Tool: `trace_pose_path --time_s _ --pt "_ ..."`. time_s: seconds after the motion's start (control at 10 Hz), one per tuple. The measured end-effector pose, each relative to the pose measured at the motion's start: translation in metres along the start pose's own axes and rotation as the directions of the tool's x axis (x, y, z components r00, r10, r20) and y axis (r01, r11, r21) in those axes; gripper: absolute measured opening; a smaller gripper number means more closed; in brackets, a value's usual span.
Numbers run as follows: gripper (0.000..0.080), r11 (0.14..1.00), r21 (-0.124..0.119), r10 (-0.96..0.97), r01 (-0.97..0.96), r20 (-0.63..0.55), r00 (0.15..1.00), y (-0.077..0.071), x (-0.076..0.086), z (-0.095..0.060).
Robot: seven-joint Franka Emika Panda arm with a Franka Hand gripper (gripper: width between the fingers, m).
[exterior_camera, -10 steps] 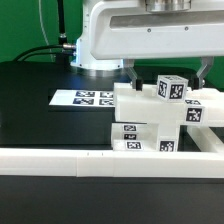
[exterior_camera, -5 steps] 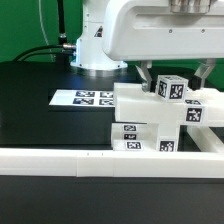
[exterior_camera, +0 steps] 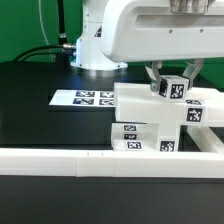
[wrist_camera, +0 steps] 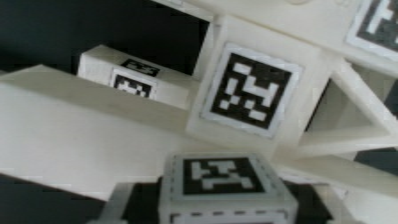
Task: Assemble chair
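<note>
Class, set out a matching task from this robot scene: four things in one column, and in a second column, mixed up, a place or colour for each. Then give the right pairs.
Things:
1. marker board
2. long white rail
3. tagged cube
4. table

Places or colours:
A. black
B. between the fingers of the tool
C. lying flat, to the exterior view's left of the chair pieces
D. across the foreground, in front of everything else

Pairs: 1-C, 2-D, 3-B, 4-A

Smooth white plastic chair on a matt black table.
</note>
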State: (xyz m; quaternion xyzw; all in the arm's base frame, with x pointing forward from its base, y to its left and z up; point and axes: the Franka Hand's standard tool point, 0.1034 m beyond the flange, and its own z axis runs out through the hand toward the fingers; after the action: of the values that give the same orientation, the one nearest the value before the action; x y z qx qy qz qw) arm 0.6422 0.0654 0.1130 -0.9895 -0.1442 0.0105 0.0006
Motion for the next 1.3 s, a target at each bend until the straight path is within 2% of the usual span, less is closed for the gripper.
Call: trace_pose_path --time_s 0.2,0.4,0.7,1.1,1.3 --pt "0.0281 0.996 0.002 0.092 -0.092 -0.001 0.996 -0.0004 0.0001 0.0" --pt "0.0281 0.958 0.02 0.285 -0.285 -0.013 0.958 -0.0004 0.0006 0.0003" --pt "0.0282 0.783 0.07 0.621 -0.618 -0.035 0.783 -0.0036 0.0032 0.0006" --pt "0.0282 0.591 0.088 0.806 -0.802 -0.008 0.592 -0.0061 0.0045 0.0002" --pt "0.0282 0.467 0.096 0.882 -0.879 0.011 0.47 -0.008 0.0053 0.0"
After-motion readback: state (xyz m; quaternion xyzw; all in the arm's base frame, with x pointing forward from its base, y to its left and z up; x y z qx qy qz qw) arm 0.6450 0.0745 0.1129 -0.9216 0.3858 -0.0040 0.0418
